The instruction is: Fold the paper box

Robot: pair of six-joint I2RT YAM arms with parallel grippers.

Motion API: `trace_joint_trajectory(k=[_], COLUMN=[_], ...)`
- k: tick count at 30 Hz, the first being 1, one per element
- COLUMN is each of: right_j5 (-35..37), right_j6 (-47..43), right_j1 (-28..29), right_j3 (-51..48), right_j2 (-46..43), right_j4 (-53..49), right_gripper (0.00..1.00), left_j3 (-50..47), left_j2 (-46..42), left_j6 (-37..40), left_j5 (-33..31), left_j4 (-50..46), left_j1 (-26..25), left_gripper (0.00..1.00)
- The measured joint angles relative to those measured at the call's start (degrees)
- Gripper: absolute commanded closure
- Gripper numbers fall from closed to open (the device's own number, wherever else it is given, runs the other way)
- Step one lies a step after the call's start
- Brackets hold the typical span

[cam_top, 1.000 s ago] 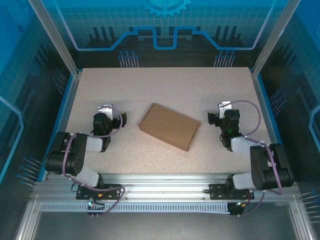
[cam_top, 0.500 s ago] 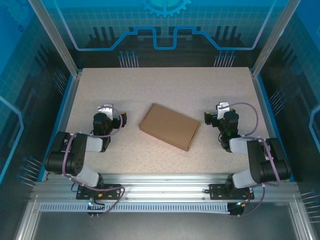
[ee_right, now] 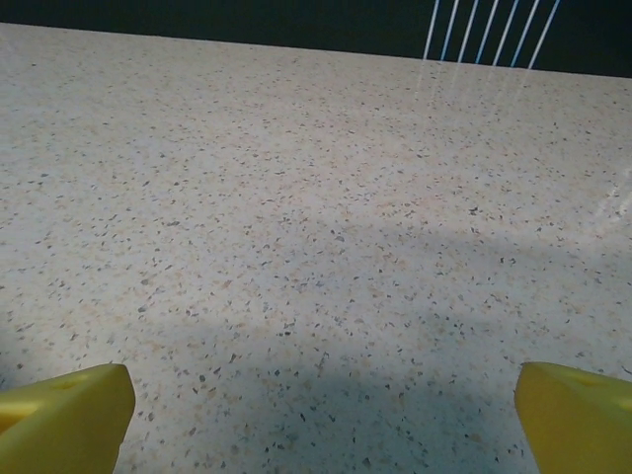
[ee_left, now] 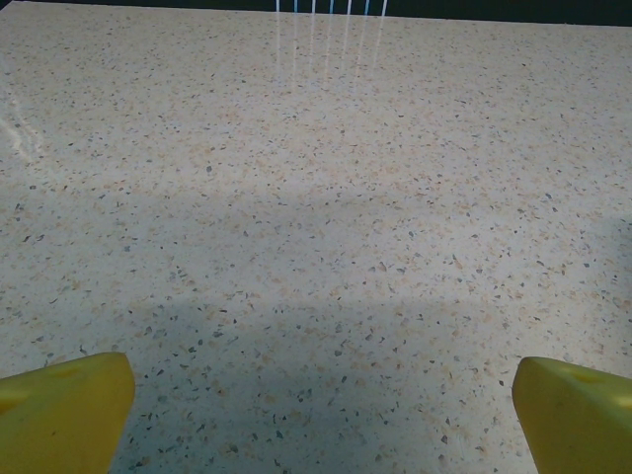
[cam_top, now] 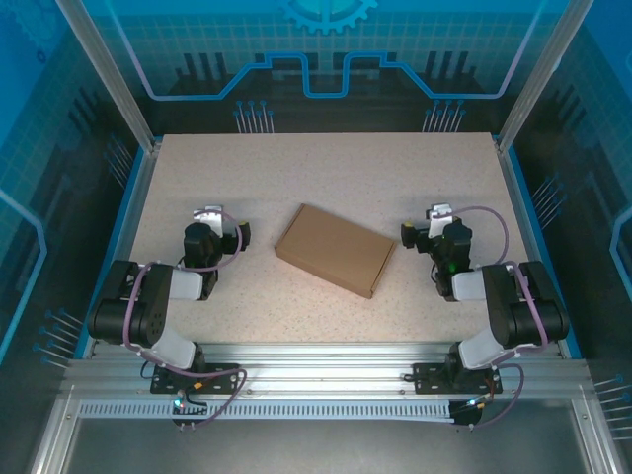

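The paper box (cam_top: 336,250) is a flat brown cardboard rectangle lying askew in the middle of the speckled table (cam_top: 326,168). My left gripper (cam_top: 210,219) rests low over the table to the box's left, a short gap away. To the right of the box, my right gripper (cam_top: 434,219) sits even closer. In the left wrist view the yellow fingertips (ee_left: 69,410) stand wide apart over bare table, so the left gripper (ee_left: 323,415) is open and empty. The right gripper (ee_right: 323,415) is open too, its yellow fingertips (ee_right: 64,415) far apart with nothing between them.
Blue rails edge the table on the left (cam_top: 128,197) and right (cam_top: 523,202). A metal frame (cam_top: 316,360) carrying both arm bases runs along the near edge. Dark panels with white pins (cam_top: 255,117) stand at the back.
The right arm has drawn its elbow inward and its gripper has shifted slightly left toward the box. The left arm and the box have not moved.
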Motion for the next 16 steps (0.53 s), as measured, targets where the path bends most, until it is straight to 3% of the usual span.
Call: trace_joint_trajectory(k=[16], right_j5=[-1.2], right_j6=[-0.1], right_j1=[0.2], right_j3=[2.3], right_j2=[0.0], right_j4=[-3.0], right_gripper=[0.0], left_j3=[0.0], left_j2=[0.0], left_j6=[0.0], left_j5=[0.0], left_j4=[0.0], left_j1=[0.0], left_gripper=[0.01])
